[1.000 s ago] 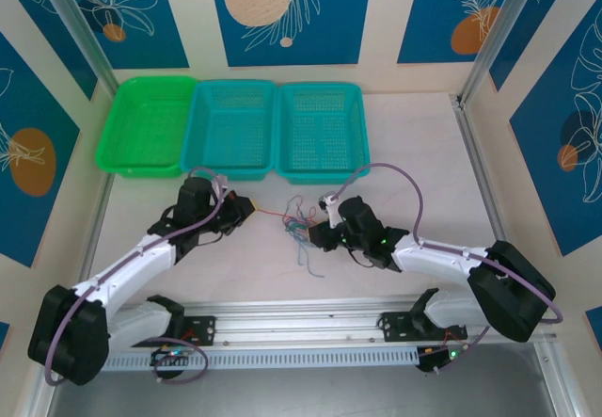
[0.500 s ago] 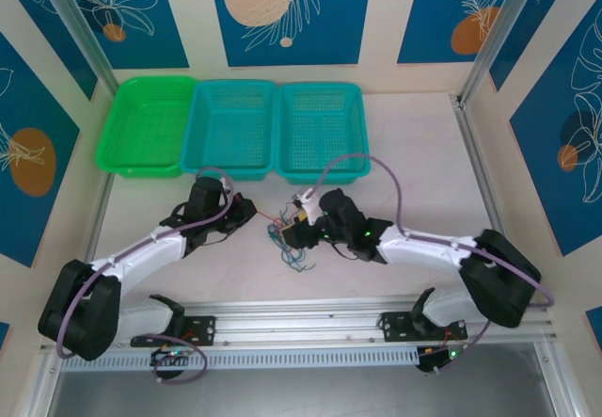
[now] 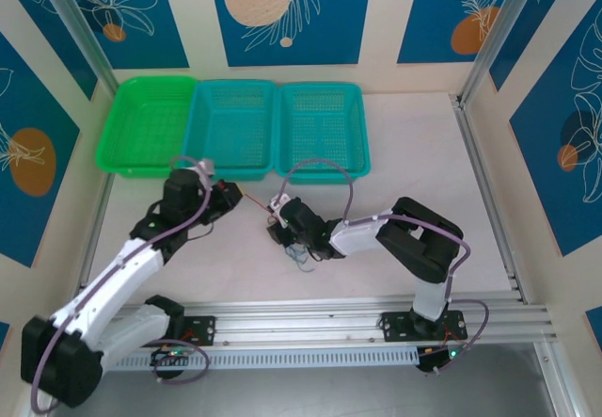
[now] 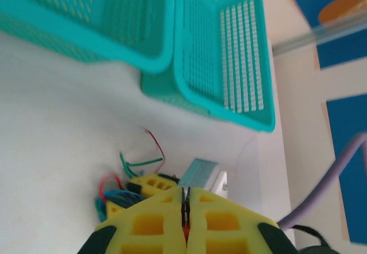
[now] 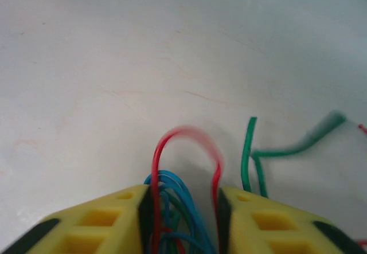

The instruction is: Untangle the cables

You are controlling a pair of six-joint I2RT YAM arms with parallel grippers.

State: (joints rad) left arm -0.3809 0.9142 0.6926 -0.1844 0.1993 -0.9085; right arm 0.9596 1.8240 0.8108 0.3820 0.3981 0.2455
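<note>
Left gripper [image 3: 232,200]: left of centre in the top view, pointing right; in its wrist view the yellow fingers [image 4: 152,222] are pressed together at the bottom edge, pinching a thin red strand in their seam.
Red cable [image 3: 256,208]: runs as a fine line from the left gripper's tip toward the right gripper, raised above the table [image 3: 414,153].
Right gripper [image 3: 278,230]: near the middle of the top view, pointing left, close to the left gripper but apart from it; part open around the bundle.
Cables [image 3: 299,251]: a small knot of red, green and blue wires at and just below the right gripper, in the centre of the table.
Right wrist view: the cables [image 5: 172,191] are packed between the two yellow fingers [image 5: 103,219] at the lower edge; a red loop [image 5: 186,131] arches out above blue strands.
Green cable [image 5: 248,151]: lies bent on the table just right of the loop, outside the jaws.
Baskets: a green basket [image 3: 150,81] and two teal baskets [image 3: 230,85] sit side by side at the top of the table, well apart from the cables.
</note>
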